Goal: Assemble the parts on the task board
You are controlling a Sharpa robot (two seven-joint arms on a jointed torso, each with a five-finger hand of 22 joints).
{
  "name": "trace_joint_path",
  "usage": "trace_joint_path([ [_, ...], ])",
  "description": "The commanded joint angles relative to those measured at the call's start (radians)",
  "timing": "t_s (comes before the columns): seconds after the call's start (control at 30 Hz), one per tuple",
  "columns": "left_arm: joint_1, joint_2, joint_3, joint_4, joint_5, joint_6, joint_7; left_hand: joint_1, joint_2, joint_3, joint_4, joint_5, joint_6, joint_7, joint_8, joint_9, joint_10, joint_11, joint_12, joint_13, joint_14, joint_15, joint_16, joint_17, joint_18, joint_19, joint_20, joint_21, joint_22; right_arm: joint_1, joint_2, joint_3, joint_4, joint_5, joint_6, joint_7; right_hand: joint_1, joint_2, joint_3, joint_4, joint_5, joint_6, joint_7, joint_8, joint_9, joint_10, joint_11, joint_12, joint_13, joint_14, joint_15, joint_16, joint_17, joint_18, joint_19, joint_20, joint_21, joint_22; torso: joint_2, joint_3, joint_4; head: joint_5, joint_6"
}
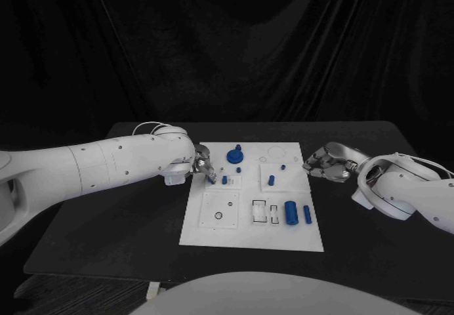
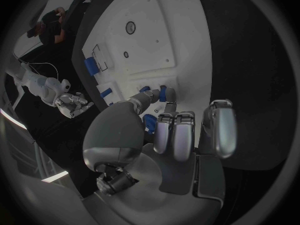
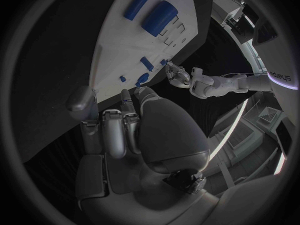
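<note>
Insertion step, by the look of it: left hand point(image 1: 201, 165) works at the task board point(image 1: 284, 236) left edge — fingertips on a small blue peg point(image 2: 164, 93), apparently pinching it. Next move calls for straight seating. Right hand point(image 1: 328, 162) hovers beside the right edge, fingers curled, holding nothing.

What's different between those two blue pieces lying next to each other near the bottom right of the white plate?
The fat blue cylinder is thicker and longer than the thin blue rod beside it. The cylinder lies nearer the rectangular slots; the rod lies nearer the task board's right edge. Both are blue, lie flat and parallel, and neither hand touches them.
</note>
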Motion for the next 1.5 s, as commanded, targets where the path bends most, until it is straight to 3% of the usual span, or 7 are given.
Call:
trace_joint_path([
  [0.03, -0.002, 0.003, 0.000, 0.001, 0.001, -0.009, 0.019, 0.004, 0.012, 0.012, -0.004, 0.006, 0.010, -0.013, -0.004, 0.000, 0.102, -0.006, 0.004, 0.263, 0.104, -0.009, 0.003, 0.263, 0.007, 0.003, -0.004, 0.003, 0.193, -0.002, -0.001, 0.001, 0.002, -0.005, 0.004, -0.016, 0.008, -0.002, 0.004, -0.001, -0.002, 0.005, 0.003, -0.002, -0.001, 0.068, -0.003, -0.003, 0.219, 0.073, 0.000, -0.005, 0.159, 0.013, -0.006, -0.001, -0.006, 0.110, 0.000, 0.0001, -0.0002, 0.001, 0.000],
  [1.3, -0.025, 0.013, 0.000, -0.019, 0.001, -0.002, 0.024, 0.004, 0.013, 0.012, -0.004, 0.006, 0.010, -0.012, -0.005, -0.001, 0.102, -0.006, 0.004, 0.263, 0.104, -0.009, 0.003, 0.263, 0.008, 0.002, -0.005, 0.001, 0.192, -0.004, 0.000, 0.001, 0.003, -0.005, 0.006, -0.019, 0.009, -0.003, 0.009, -0.002, -0.001, 0.004, 0.003, -0.003, -0.002, 0.068, -0.003, -0.003, 0.218, 0.072, 0.000, -0.005, 0.158, 0.013, -0.006, -0.001, -0.007, 0.109, 0.000, -0.0003, 0.0000, 0.004, 0.000],
  [1.37, -0.025, 0.013, 0.000, -0.019, 0.001, -0.001, 0.023, 0.001, 0.011, 0.009, -0.002, 0.001, 0.010, -0.012, -0.006, -0.001, 0.102, -0.006, 0.004, 0.263, 0.104, -0.009, 0.003, 0.263, 0.008, 0.002, -0.005, 0.000, 0.192, -0.005, 0.000, 0.001, 0.003, -0.005, 0.006, -0.019, 0.009, -0.003, 0.009, -0.002, -0.001, 0.004, 0.003, -0.003, -0.002, 0.068, -0.003, -0.003, 0.218, 0.072, 0.000, -0.005, 0.158, 0.013, -0.006, -0.001, -0.007, 0.109, 0.000, -0.0001, 0.0000, 0.003, 0.000],
  [1.43, -0.025, 0.014, 0.000, -0.021, 0.001, 0.001, 0.021, -0.010, 0.012, -0.003, 0.010, -0.040, 0.007, -0.012, -0.010, -0.004, 0.102, -0.005, 0.003, 0.263, 0.104, -0.008, 0.003, 0.263, 0.008, 0.002, -0.004, -0.001, 0.192, -0.005, 0.000, 0.001, 0.003, -0.005, 0.006, -0.019, 0.009, -0.003, 0.009, -0.002, -0.001, 0.004, 0.003, -0.003, -0.002, 0.068, -0.003, -0.003, 0.218, 0.072, 0.000, -0.005, 0.158, 0.013, -0.006, -0.001, -0.007, 0.109, 0.000, 0.0000, 0.0002, 0.003, 0.000],
  [1.47, -0.026, 0.014, 0.000, -0.022, 0.001, 0.004, 0.019, -0.029, 0.013, -0.026, 0.031, -0.083, 0.000, -0.010, -0.017, -0.009, 0.100, -0.003, 0.000, 0.261, 0.104, -0.006, 0.003, 0.263, 0.008, 0.000, -0.003, -0.005, 0.191, -0.005, 0.000, 0.001, 0.003, -0.005, 0.006, -0.019, 0.009, -0.003, 0.009, -0.002, -0.001, 0.004, 0.003, -0.003, -0.002, 0.068, -0.003, -0.003, 0.218, 0.072, 0.000, -0.005, 0.158, 0.013, -0.006, -0.001, -0.007, 0.109, 0.000, 0.0002, 0.0003, 0.002, 0.000],
  [1.5, -0.026, 0.014, 0.000, -0.023, 0.001, 0.006, 0.017, -0.033, 0.014, -0.035, 0.037, -0.086, -0.003, -0.009, -0.020, -0.010, 0.099, -0.002, 0.000, 0.260, 0.104, -0.006, 0.003, 0.263, 0.008, 0.000, -0.002, -0.006, 0.191, -0.005, 0.000, 0.001, 0.003, -0.005, 0.006, -0.018, 0.009, -0.003, 0.009, -0.002, -0.001, 0.004, 0.003, -0.003, -0.002, 0.068, -0.003, -0.003, 0.218, 0.072, 0.000, -0.005, 0.158, 0.013, -0.006, -0.001, -0.007, 0.109, 0.000, 0.0002, 0.0003, 0.002, 0.000],
])
